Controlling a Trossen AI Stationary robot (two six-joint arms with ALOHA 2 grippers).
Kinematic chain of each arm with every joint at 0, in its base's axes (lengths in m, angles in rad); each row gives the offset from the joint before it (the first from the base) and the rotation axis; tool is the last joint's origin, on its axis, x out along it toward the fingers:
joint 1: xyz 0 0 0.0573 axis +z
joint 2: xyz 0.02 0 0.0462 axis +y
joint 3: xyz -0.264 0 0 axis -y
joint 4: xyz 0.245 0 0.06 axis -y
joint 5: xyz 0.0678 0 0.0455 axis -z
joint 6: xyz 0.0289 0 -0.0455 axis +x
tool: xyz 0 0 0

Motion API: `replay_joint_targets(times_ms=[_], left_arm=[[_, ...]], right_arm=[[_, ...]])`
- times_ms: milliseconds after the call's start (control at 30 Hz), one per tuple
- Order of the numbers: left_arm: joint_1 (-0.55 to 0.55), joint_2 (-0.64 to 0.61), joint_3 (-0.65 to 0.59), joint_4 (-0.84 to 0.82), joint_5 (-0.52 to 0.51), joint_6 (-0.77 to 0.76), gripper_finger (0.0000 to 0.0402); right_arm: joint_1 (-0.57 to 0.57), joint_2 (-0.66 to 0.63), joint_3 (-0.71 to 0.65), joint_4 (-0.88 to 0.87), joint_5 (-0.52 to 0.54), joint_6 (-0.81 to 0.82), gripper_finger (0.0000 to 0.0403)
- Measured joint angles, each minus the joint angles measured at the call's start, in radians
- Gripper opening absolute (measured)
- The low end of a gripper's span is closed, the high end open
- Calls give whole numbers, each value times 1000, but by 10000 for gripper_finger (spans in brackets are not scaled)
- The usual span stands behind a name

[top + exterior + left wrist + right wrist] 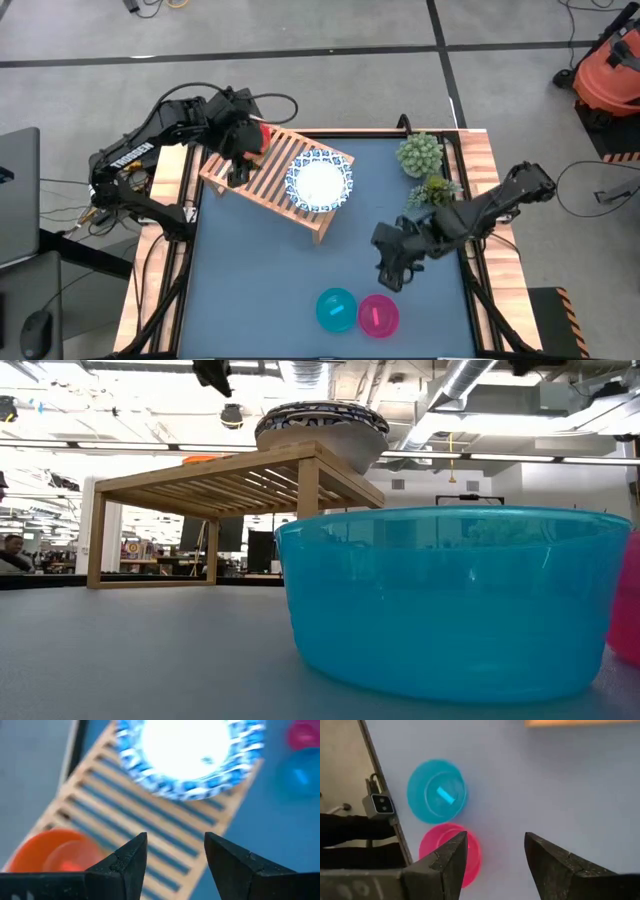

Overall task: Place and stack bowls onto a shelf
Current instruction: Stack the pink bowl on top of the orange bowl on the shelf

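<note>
Left wrist view shows red bowl (55,852) on shelf (165,827), both grippers wide, empty

You are looking at only one readable text: white capital letters running along the dark link of the left arm (130,155), in the upper left of the high view, spelling what looks like "TROSSEN". The letters are slanting with the link, and the last ones are getting hard to make out. In the low view, small coloured signs are hanging in the room at the far left of the frame, but you are not getting any legible words from them. The two wrist views are showing you no lettering, numbers or labels at all.
</note>
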Motion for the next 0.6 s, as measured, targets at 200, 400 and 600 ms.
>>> replay_joint_targets(times_ms=[200, 400, 600], left_arm=[[-127, 0, 0, 44, -2, -28, 182], [-208, 1, 0, 57, -36, -36, 182], [-244, 4, 0, 56, -73, -39, 182]], right_arm=[[95, 16, -152, 127, 0, 172, 224], [141, 17, -262, 180, 0, 317, 224], [177, 17, -326, 229, 0, 376, 224]])
